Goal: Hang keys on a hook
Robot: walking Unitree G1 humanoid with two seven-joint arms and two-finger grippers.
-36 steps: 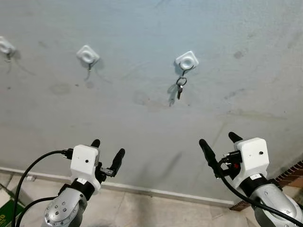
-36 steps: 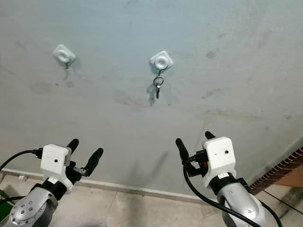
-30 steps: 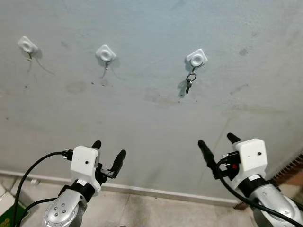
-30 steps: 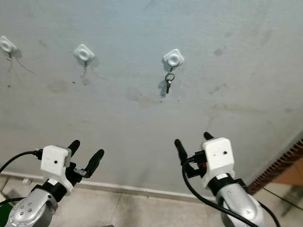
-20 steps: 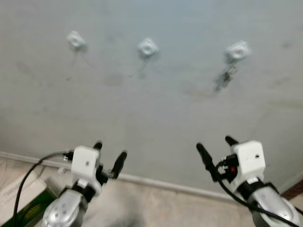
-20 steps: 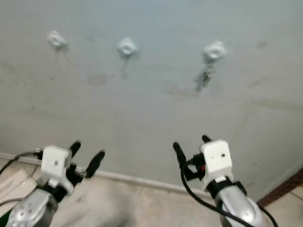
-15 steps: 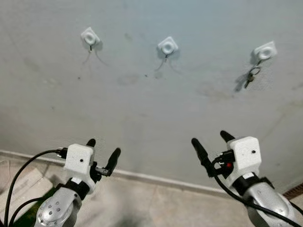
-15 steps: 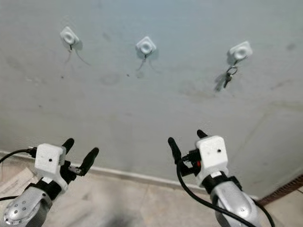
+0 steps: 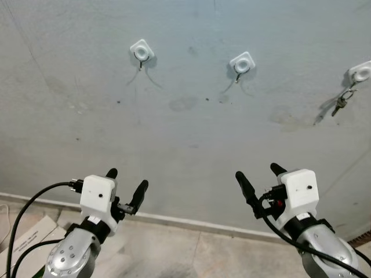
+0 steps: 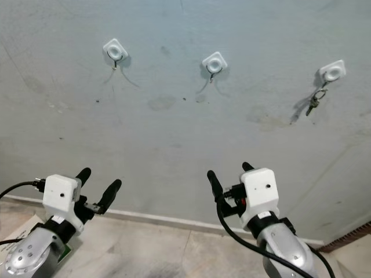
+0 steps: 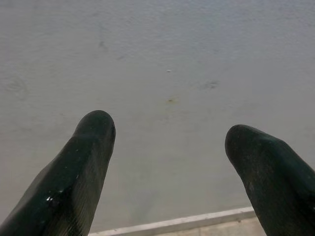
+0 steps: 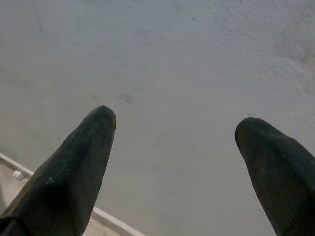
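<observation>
Keys [image 10: 313, 103]: hanging from the rightmost wall hook [image 10: 333, 72], two bare hooks further left; left gripper [image 9: 126, 185] and right gripper [image 9: 259, 180] both spread wide, empty, well below that hook; risk judged: a stray upward swing unhooking them.

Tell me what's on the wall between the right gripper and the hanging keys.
Bare grey wall, per the right eye view: nothing between the right gripper and keys.
</observation>
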